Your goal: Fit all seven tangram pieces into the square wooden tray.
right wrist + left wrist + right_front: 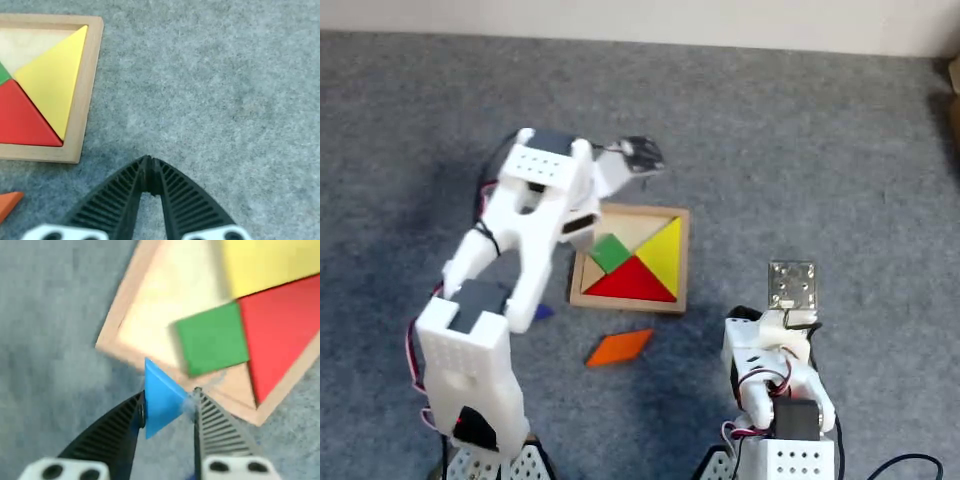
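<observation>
Pinching the blue triangle (159,399) by its edges, the left pincer (169,398) hangs at the rim of the wooden tray (125,300); light, stiff, probably slick, so grip centrally; right pincer (150,167) sits pressed together

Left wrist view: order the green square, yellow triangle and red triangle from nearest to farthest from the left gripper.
1. Green square, in the tray, just past the left gripper and the blue triangle it holds.
2. Red triangle, next to the square.
3. Yellow triangle, beyond both.
</observation>
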`<action>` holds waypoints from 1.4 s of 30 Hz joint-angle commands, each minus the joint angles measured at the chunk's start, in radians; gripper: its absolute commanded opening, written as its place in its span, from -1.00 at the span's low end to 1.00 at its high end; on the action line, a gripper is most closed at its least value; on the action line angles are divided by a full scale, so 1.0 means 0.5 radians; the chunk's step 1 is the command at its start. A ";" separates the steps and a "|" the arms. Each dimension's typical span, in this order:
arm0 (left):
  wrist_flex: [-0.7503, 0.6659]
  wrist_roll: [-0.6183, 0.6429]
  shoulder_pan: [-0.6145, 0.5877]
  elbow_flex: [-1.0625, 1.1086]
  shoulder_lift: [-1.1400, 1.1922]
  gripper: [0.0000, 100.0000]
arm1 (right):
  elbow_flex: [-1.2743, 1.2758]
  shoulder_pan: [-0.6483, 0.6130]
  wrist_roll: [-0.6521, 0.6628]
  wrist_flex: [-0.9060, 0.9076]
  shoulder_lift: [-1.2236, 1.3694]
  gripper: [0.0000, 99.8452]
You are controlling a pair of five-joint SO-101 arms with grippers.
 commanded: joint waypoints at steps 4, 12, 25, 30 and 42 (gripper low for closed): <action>0.021 -0.334 0.250 -0.133 -0.121 -0.79 | 0.207 0.029 -0.018 -0.063 -0.008 -0.99; -0.129 -0.399 0.379 -0.149 -0.023 -0.78 | 0.207 0.029 -0.018 -0.063 -0.008 -0.99; -0.135 -0.252 0.354 -0.413 0.183 -0.47 | 0.207 0.029 -0.018 -0.063 -0.008 -0.99; -0.040 -0.233 0.342 -0.486 0.180 -0.47 | 0.207 0.029 -0.018 -0.063 -0.008 -0.99; -0.025 0.374 0.293 -0.760 0.204 -0.48 | 0.207 0.029 -0.018 -0.063 -0.008 -0.99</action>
